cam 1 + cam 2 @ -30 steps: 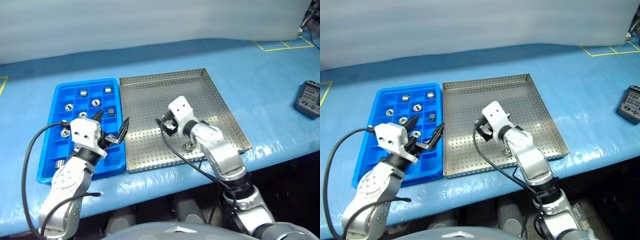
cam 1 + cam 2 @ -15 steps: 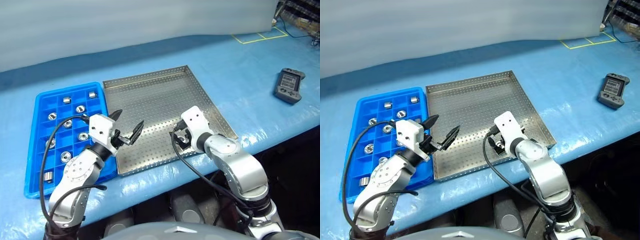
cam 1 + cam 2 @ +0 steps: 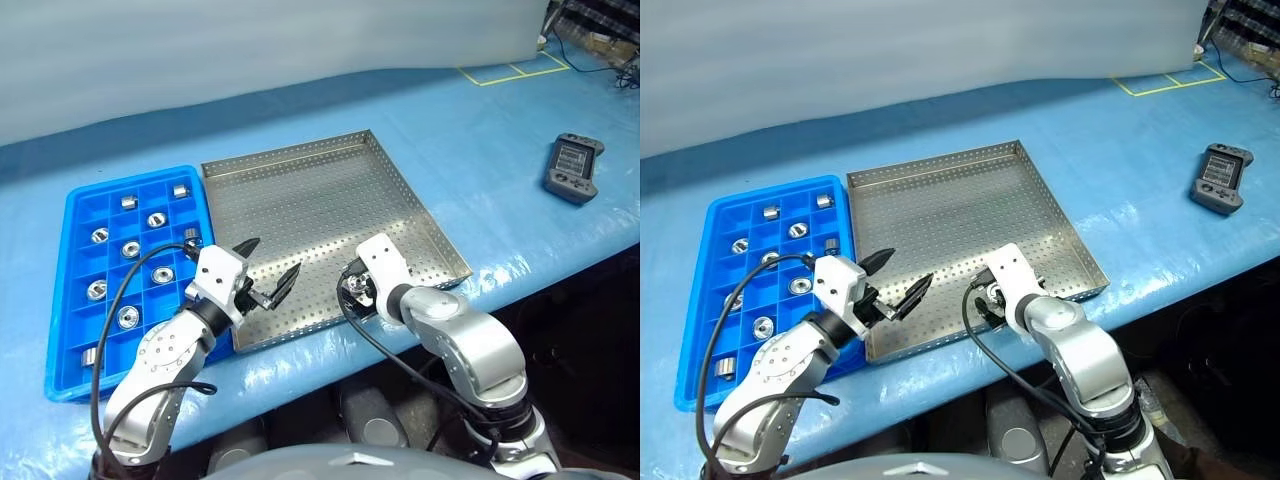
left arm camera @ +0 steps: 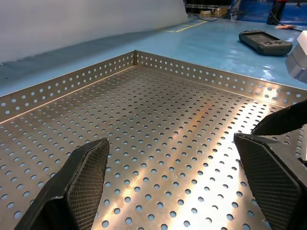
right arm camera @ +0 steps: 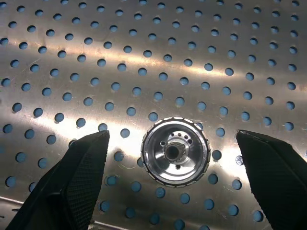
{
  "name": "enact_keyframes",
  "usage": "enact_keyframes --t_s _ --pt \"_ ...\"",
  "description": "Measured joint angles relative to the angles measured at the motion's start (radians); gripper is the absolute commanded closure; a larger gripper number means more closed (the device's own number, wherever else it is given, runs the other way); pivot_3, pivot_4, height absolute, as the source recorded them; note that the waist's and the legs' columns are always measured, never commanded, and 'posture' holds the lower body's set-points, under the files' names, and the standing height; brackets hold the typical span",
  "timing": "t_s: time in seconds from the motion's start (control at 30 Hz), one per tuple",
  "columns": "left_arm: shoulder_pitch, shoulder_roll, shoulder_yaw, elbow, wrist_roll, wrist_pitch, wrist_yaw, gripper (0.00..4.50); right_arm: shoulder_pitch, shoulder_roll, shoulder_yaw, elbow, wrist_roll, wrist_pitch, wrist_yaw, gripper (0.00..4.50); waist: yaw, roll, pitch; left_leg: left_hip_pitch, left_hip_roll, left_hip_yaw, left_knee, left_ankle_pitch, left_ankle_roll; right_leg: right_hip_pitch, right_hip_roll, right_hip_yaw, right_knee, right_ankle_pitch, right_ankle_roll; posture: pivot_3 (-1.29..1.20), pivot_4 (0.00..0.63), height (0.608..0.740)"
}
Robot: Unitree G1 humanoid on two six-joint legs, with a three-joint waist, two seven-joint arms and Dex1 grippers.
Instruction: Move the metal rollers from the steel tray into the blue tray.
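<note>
Right wrist view looks straight down on the one roller lying flat on the steel tray, hole up, with the right gripper poised above it, one of its fingers on each side. They stand wide apart and hold nothing; straddling it this way sets up a pinch across its rim. It lies near the tray's front edge, so the front rim may crowd the descent. The left gripper hangs over the steel tray's left part, just beside the blue tray, spread wide and empty, seemingly waiting clear of the pick. The blue tray lies against the steel tray on the table; its rollers sit one to a cell, which keeps them from rolling together.
</note>
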Motion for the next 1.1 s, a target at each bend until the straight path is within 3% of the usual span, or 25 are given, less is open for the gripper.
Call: enact_keyframes --t_s 0.23,0.43,0.63,0.83,1.1 --pt "0.0 0.0 0.001 0.0 0.0 -0.002 0.0 0.0 -0.01 0.003 0.001 0.021 0.01 0.023 -0.014 2.79 0.004 0.0 0.0 0.0 0.0 0.0 0.0 0.0 0.0 0.0 0.0 0.0 0.0 0.0 0.0 -0.14 0.15 0.74" --pt "0.008 -0.009 0.018 0.0 0.0 -0.007 0.012 0.0 -0.044 0.05 -0.025 0.052 0.021 -0.02 -0.027 2.79 0.004 0.0 0.0 0.0 0.0 0.0 0.0 0.0 0.0 0.0 0.0 0.0 0.0 0.0 0.001 -0.09 0.15 0.74" --pt "0.041 -0.073 0.086 -0.002 0.016 -0.03 0.108 0.0 -0.126 0.067 -0.019 0.129 0.028 -0.244 0.001 2.79 0.024 0.0 0.0 0.0 0.0 0.0 0.0 0.0 0.0 0.0 0.0 0.0 0.0 0.002 0.003 0.0 0.15 0.74" --pt "0.146 -0.156 0.166 -0.078 0.075 -0.076 0.239 0.0 -0.199 0.089 0.062 0.263 0.04 -0.553 0.102 2.79 0.08 0.0 0.0 0.0 0.0 -0.002 -0.002 0.0 0.0 -0.001 0.001 -0.001 0.0 0.002 0.003 0.12 0.15 0.74" --pt "0.38 -0.24 0.24 -0.211 0.127 -0.152 0.327 0.0 -0.255 0.132 0.155 0.446 0.124 -0.788 0.348 2.79 0.182 -0.001 0.001 0.0 0.0 -0.003 -0.002 0.0 0.0 0.0 -0.001 -0.004 -0.001 -0.002 -0.003 0.34 0.15 0.74"
